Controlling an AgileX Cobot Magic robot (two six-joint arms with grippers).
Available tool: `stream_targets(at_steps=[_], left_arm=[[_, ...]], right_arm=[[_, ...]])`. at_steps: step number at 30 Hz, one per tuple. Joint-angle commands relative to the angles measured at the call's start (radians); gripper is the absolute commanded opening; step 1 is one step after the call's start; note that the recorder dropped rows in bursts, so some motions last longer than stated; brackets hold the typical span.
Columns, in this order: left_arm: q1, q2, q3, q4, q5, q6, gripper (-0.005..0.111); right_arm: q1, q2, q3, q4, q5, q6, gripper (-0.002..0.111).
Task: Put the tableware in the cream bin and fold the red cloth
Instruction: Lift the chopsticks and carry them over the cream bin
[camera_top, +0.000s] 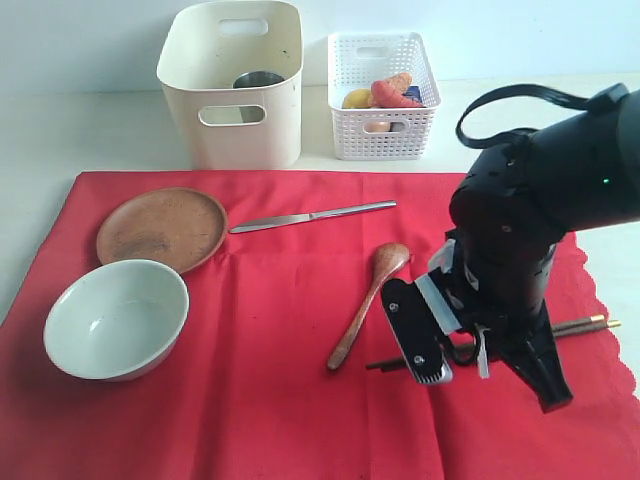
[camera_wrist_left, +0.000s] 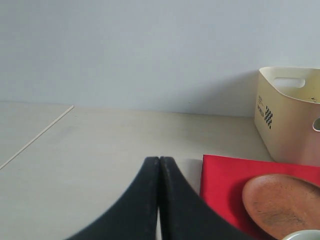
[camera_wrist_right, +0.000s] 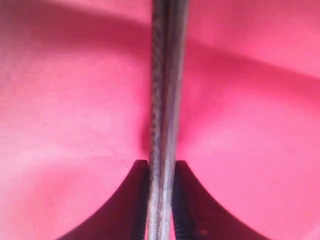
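The red cloth (camera_top: 280, 330) lies spread flat on the table. On it rest a brown plate (camera_top: 162, 228), a pale bowl (camera_top: 117, 318), a steel knife (camera_top: 312, 216), a wooden spoon (camera_top: 368, 303) and dark chopsticks (camera_top: 585, 324) with gold tips. A steel cup (camera_top: 259, 79) sits inside the cream bin (camera_top: 245, 140) at the back. My right gripper (camera_top: 480, 360) is down on the cloth's right side, and in its wrist view its jaws (camera_wrist_right: 161, 162) press on the chopsticks (camera_wrist_right: 165, 75). My left gripper (camera_wrist_left: 159, 159) is shut and empty, above bare table beside the cloth's corner (camera_wrist_left: 222, 180).
A white lattice basket (camera_top: 383, 95) holding food stands to the right of the cream bin. In the left wrist view, the plate (camera_wrist_left: 282, 202), the bin (camera_wrist_left: 290, 120) and the bowl's rim (camera_wrist_left: 305, 235) show. The right arm hides the chopsticks' middle.
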Motion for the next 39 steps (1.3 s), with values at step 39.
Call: stream_targets(at_steps=[39], left_arm=[[0.002,-0.005,0.002,-0.006,-0.003,-0.007,0.001]], right_arm=[[-0.111,0.24,-0.646,-0.008,-1.3,0.874,0.0]])
